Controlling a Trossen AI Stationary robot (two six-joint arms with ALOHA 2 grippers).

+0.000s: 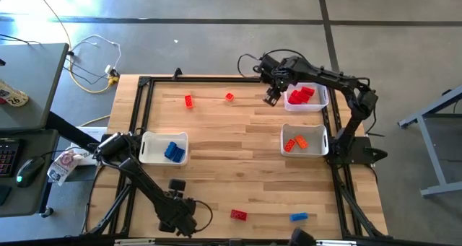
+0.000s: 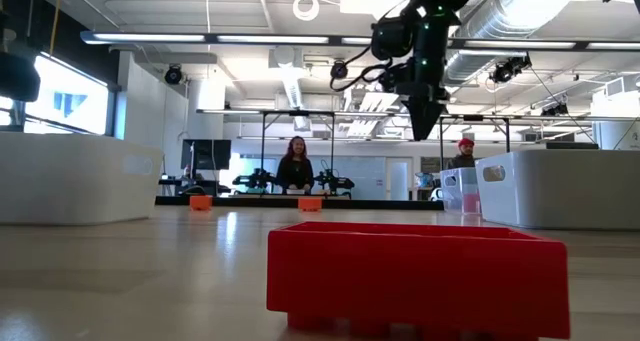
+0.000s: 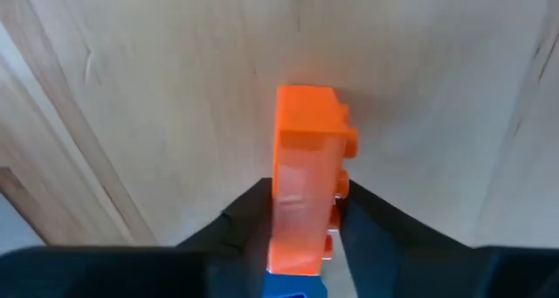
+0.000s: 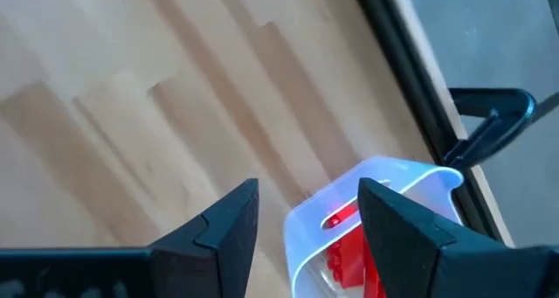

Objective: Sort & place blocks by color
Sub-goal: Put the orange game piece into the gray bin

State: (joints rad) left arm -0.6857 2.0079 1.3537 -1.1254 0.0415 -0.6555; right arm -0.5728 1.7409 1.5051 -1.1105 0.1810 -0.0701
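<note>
Blocks are seen scattered over the wooden table and partly sorted into three bins. Blue blocks are held in the white bin at the left side, red blocks in the far right bin, and orange blocks in the nearer right bin. Two blocks lie loose near the far edge: a red one and a smaller reddish-orange one, well apart from each other. Near the front edge a red block and a blue block are left on the bare wood; the red one fills the foreground of the low view. An orange block is clamped between the fingers of the left gripper, which is positioned low at the front of the table, above the wood. The right gripper is held raised just beside the bin of red blocks, its fingers spread apart with nothing between them. Two people are visible in the room beyond the table in the low view.
</note>
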